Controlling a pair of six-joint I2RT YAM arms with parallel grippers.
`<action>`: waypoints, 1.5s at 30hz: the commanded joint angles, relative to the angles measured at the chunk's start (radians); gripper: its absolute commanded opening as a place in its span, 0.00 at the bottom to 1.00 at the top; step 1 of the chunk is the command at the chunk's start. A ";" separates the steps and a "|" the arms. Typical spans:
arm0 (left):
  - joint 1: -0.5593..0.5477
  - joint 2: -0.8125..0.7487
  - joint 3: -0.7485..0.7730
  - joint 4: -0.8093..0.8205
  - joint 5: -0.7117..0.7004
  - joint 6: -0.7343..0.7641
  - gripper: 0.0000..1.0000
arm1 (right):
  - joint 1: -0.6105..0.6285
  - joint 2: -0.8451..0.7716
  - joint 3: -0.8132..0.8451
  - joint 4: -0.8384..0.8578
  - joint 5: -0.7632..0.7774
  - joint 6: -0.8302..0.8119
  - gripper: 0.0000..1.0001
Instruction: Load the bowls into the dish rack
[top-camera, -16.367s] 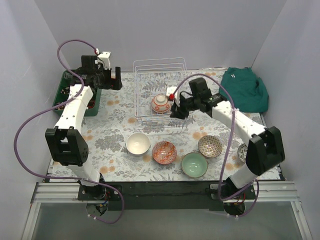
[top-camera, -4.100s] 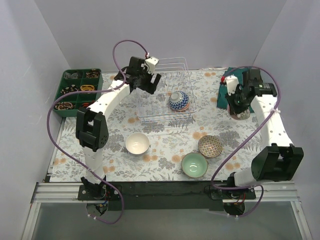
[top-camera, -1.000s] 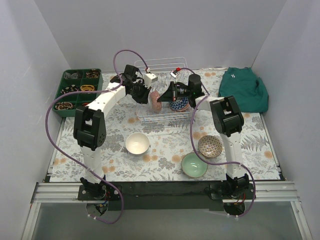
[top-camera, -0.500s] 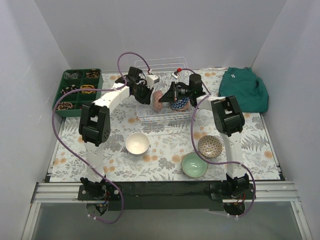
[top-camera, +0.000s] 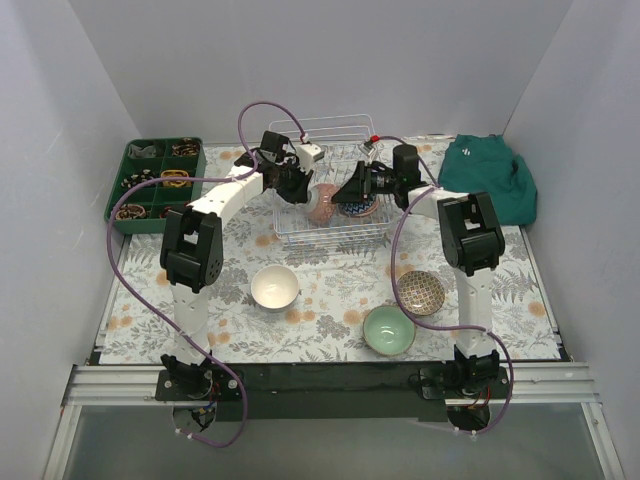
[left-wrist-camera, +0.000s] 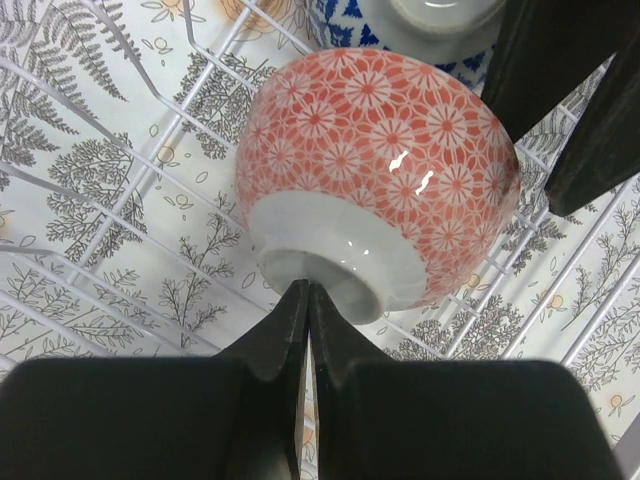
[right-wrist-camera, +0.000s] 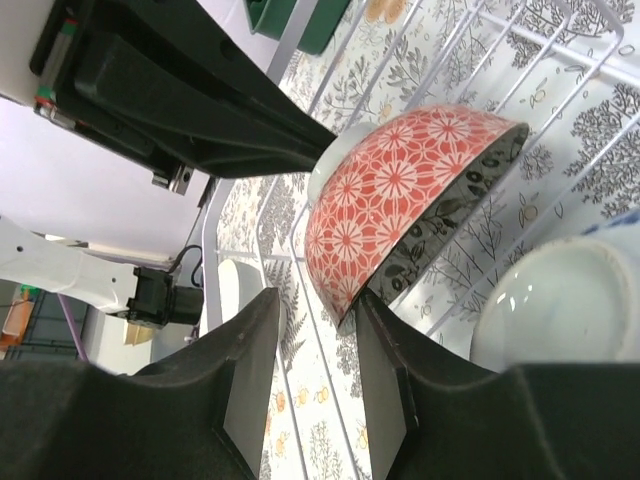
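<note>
The dish rack (top-camera: 330, 232) stands at mid-table toward the back. Inside it the orange-red patterned bowl (top-camera: 322, 203) (left-wrist-camera: 375, 170) (right-wrist-camera: 400, 210) stands on its side across the wires. My left gripper (top-camera: 301, 189) (left-wrist-camera: 307, 290) is shut, and its tips touch the bowl's white foot. My right gripper (top-camera: 351, 190) (right-wrist-camera: 315, 300) is open around the bowl's lower rim, with a gap on one side. A blue-and-white bowl (top-camera: 358, 206) (left-wrist-camera: 420, 15) lies bottom-up just right of it. A white bowl (top-camera: 275, 287), a brown patterned bowl (top-camera: 421, 292) and a mint green bowl (top-camera: 388, 330) sit on the cloth in front.
A green compartmented tray (top-camera: 155, 178) sits at the back left. A teal cloth (top-camera: 490, 178) is bunched at the back right. Both arms reach over the rack's wire sides (left-wrist-camera: 150, 160), close to each other.
My right gripper has opened off the orange-red bowl's rim. The bowl has shifted slightly right in the rack and stays on its side. The left gripper has followed it, now shut.
</note>
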 joint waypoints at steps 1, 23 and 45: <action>-0.005 -0.021 0.021 0.049 0.019 -0.008 0.00 | -0.001 -0.091 -0.032 -0.051 0.001 -0.068 0.45; -0.005 -0.013 -0.017 0.115 0.055 -0.051 0.00 | -0.033 -0.258 -0.103 -0.438 0.092 -0.363 0.45; -0.006 0.159 0.202 0.183 -0.079 -0.063 0.00 | -0.075 -0.353 0.058 -0.926 0.619 -0.914 0.01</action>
